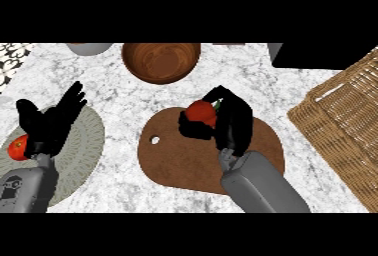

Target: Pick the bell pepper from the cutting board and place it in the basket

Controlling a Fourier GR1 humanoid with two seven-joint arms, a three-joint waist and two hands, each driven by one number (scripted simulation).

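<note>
While the right hand (225,122) curls over the red bell pepper (201,112), its fingers and thumb are wrapped round it from both sides, thumb on the left, fingers arching over the top! The pepper sits in that grasp over the far end of the brown rounded wooden cutting board (184,165), which has a small hole near its left edge. A sliver of green stem (218,104) peeks out on the pepper's right, under the fingers, so it seems to point to the worktop's right edge; its long axis I cannot tell. Over at the left edge, the left hand (48,122) rests with fingers straight and spread, above a round grey woven mat (85,145); a red-orange object (18,147) shows beside it. Toward the far edge stands a brown wooden bowl (161,60). At the right edge waits the tan wicker basket (343,130), well apart from the pepper.
</note>
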